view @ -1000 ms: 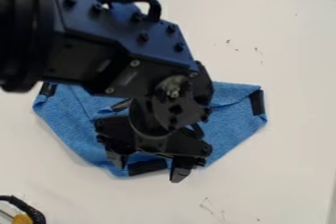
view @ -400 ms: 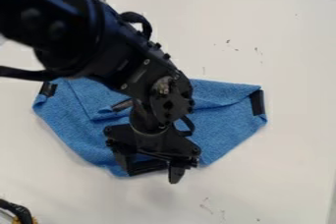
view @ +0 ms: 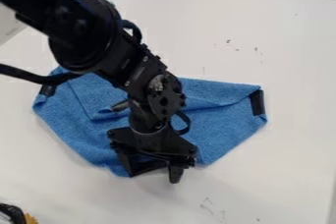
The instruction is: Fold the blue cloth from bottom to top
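Note:
The gripper [view: 154, 173] hangs over the cloth's lower edge, its fingers apart, one on either side of a black-taped corner [view: 150, 164]. The blue cloth [view: 220, 127] lies on the table with folds across its upper part. Black tape also marks its right corner [view: 257, 102] and its upper-left corner [view: 48, 90]. Part of the cloth's middle and lower edge is hidden behind the arm and gripper. Whether the fingertips touch the cloth or table I cannot tell.
White table [view: 289, 120] surrounds the cloth, with small dark marks above and below it. A black and yellow object [view: 14, 214] shows at the lower-left corner. Dark items lie beyond the table's far edge at the upper right.
The upper arm has swung away from over the cloth, uncovering more of it. The gripper has shifted slightly left and stands more upright. The cloth shows no clear movement.

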`<state>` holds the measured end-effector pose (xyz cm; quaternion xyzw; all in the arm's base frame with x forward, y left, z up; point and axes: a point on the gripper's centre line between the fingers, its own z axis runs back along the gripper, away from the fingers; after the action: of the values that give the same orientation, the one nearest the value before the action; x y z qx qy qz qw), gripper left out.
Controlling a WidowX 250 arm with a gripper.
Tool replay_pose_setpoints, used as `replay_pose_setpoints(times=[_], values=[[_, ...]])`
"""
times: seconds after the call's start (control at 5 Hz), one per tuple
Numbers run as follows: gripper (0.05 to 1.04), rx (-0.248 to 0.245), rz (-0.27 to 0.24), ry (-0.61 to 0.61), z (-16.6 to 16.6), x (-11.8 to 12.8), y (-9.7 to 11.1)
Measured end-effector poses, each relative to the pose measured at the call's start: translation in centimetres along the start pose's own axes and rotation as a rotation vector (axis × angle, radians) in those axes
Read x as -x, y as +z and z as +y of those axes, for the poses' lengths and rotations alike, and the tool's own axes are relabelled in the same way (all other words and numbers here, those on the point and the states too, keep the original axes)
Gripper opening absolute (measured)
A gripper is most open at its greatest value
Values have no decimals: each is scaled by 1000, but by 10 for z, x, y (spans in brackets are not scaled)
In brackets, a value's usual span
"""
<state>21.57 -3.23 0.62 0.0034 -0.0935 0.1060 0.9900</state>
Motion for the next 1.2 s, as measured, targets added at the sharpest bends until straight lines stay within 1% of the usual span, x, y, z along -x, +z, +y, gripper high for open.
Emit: replay_pose_setpoints(times=[0.2,0.4,0.6,0.8,1.0,1.2], values=[[961,23,-2,9,0,-2,-3],[751,29,4,28,3,-3,-6],[662,33,-1,30,2,-4,-6],[632,34,-2,26,2,-4,-6],[616,0,13,-10,0,-5,-3],[460,-57,34,-48,-7,-7,12]])
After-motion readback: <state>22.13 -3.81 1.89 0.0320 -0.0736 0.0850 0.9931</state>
